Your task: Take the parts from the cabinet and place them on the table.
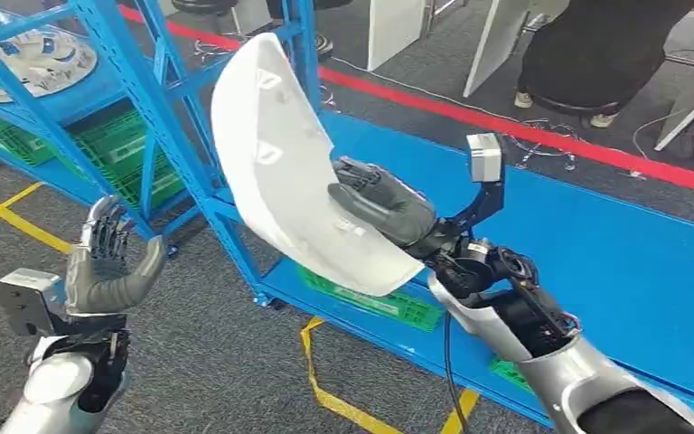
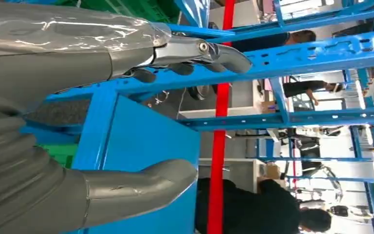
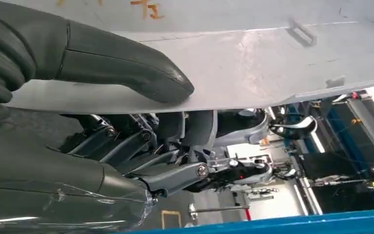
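My right hand [image 1: 381,204] grips a large white curved plastic shell part [image 1: 280,163], thumb on its inner face, and holds it up in front of the blue shelving rack [image 1: 167,136]. In the right wrist view the thumb [image 3: 126,68] presses on the white part [image 3: 253,63] and the darker fingers [image 3: 141,146] curl beneath its edge. My left hand [image 1: 104,262] is raised at the lower left with fingers spread, holding nothing; the left wrist view shows its thumb [image 2: 141,187] and fingers [image 2: 199,51] apart. Another white and blue part [image 1: 41,59] lies on the rack's upper shelf at the far left.
Green crates [image 1: 122,154] sit on the rack's lower shelves. A long blue surface [image 1: 614,244] runs to the right, edged by a red floor line [image 1: 506,122]. A person in dark clothes [image 1: 596,54] sits at the back right. Yellow tape [image 1: 325,380] marks the grey floor.
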